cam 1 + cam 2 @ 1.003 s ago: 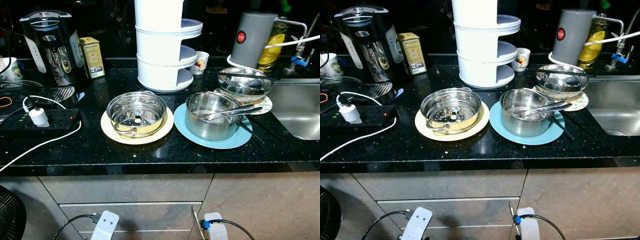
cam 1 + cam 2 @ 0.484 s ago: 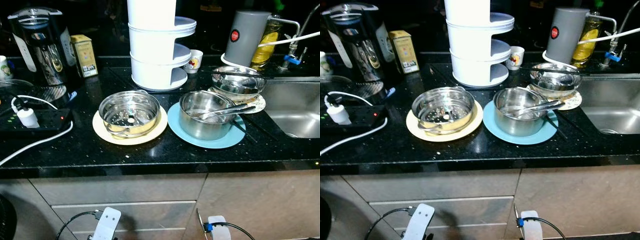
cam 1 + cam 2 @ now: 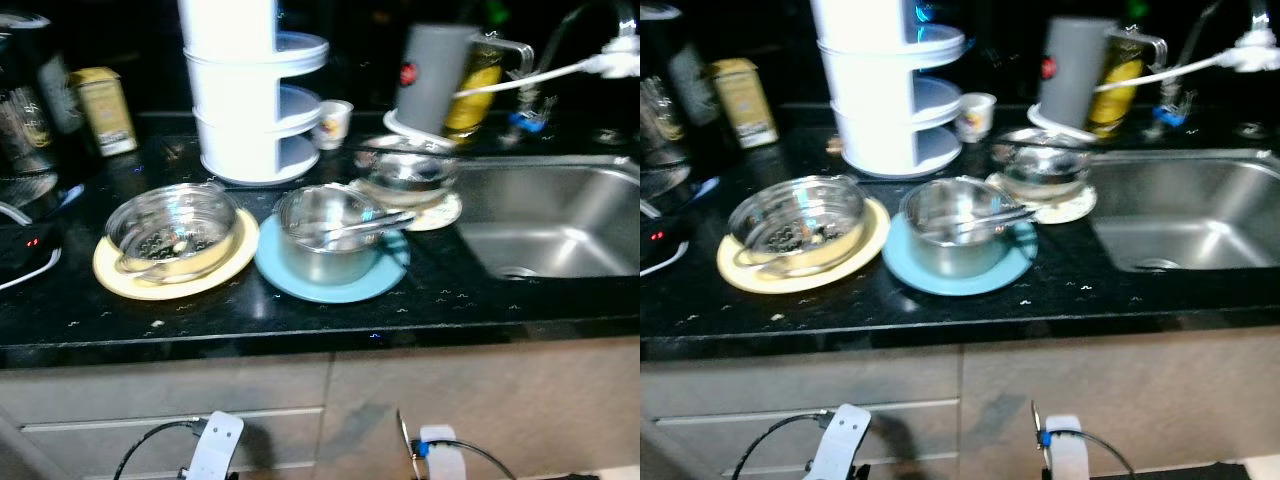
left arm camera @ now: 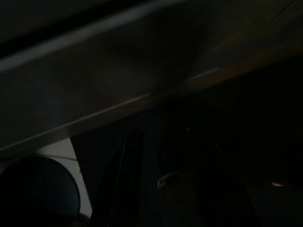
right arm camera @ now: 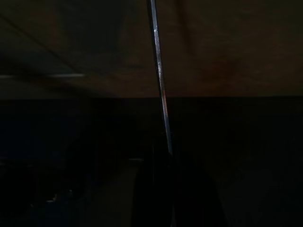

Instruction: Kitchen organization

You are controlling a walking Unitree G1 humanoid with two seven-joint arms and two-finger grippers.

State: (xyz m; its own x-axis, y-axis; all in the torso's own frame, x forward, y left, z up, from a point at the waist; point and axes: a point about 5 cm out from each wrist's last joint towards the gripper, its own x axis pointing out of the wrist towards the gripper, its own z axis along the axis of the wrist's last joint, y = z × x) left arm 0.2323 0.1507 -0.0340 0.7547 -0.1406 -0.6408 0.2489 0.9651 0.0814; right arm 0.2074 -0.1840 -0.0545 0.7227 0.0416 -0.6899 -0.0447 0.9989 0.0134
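Robot swings its view toward the sink, arms low below the counter

Both arms hang by the cabinet fronts, the left gripper (image 3: 212, 450) and right gripper (image 3: 437, 455) low in the head view, and whether either is clenched or released cannot be told. Compared with a second ago the whole view has slid right and blurred: the camera turned, the dishes did not move. The sink (image 3: 560, 215) now fills the right, while the pot (image 3: 325, 233) on its blue plate (image 3: 300, 285) and the steamer (image 3: 170, 225) on its yellow plate (image 3: 215, 278) sit left of centre. Judged so, sorting has not begun; the robot seems to be repositioning.
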